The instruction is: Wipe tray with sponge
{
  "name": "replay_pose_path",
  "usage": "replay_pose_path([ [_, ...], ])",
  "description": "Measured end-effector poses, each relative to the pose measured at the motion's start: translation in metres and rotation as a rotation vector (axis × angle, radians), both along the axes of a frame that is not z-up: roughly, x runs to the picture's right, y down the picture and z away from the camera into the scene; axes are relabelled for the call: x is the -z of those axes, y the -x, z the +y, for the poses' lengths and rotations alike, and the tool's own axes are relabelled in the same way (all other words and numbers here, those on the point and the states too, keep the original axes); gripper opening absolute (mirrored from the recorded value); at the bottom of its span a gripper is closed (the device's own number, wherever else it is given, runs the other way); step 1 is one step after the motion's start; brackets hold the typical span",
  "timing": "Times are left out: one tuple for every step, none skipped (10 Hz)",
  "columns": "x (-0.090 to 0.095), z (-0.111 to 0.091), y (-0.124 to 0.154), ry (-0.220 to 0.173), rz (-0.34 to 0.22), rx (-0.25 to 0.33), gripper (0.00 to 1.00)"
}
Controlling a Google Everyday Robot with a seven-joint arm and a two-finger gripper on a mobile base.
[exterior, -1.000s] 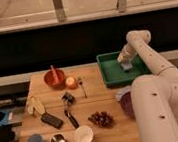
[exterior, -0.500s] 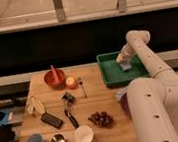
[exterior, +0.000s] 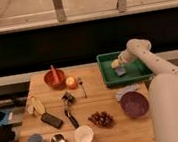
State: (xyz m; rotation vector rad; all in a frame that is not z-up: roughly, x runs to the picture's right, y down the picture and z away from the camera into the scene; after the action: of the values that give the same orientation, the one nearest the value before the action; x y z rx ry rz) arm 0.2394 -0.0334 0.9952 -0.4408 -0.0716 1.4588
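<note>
On the wooden table (exterior: 115,137), the red bowl (exterior: 54,79), the grapes (exterior: 101,118) and the purple bowl (exterior: 134,104) lie just where they did a moment ago. The change is in the green tray (exterior: 139,70) at the far right corner. There the gripper (exterior: 120,70) has slid leftward from mid-tray toward the left wall and sits low over the floor with the yellowish sponge (exterior: 115,64) at its tip — whether it is clamped on the sponge or merely pressing against it cannot be told.
</note>
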Motion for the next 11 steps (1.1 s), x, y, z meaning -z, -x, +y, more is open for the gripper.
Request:
replay_pose_path([
  [0.001, 0.0, 0.001, -0.006, -0.005, 0.001, 0.07],
  [0.0, -0.001, 0.001, -0.01, 0.001, 0.006, 0.07],
  [0.001, -0.002, -0.004, -0.011, 0.025, 0.007, 0.07],
  [0.001, -0.003, -0.012, -0.012, 0.062, 0.01, 0.07],
  [0.003, -0.005, -0.02, -0.014, 0.098, 0.01, 0.07],
  [0.006, -0.007, -0.031, -0.015, 0.139, 0.013, 0.07],
  [0.008, -0.009, -0.04, -0.015, 0.173, 0.011, 0.07],
  [0.01, -0.011, -0.051, -0.013, 0.206, 0.005, 0.07],
  [0.011, -0.015, -0.075, -0.002, 0.277, -0.023, 0.07],
  [0.009, -0.017, -0.086, 0.004, 0.304, -0.036, 0.07],
  [0.006, -0.016, -0.089, 0.008, 0.306, -0.043, 0.07],
])
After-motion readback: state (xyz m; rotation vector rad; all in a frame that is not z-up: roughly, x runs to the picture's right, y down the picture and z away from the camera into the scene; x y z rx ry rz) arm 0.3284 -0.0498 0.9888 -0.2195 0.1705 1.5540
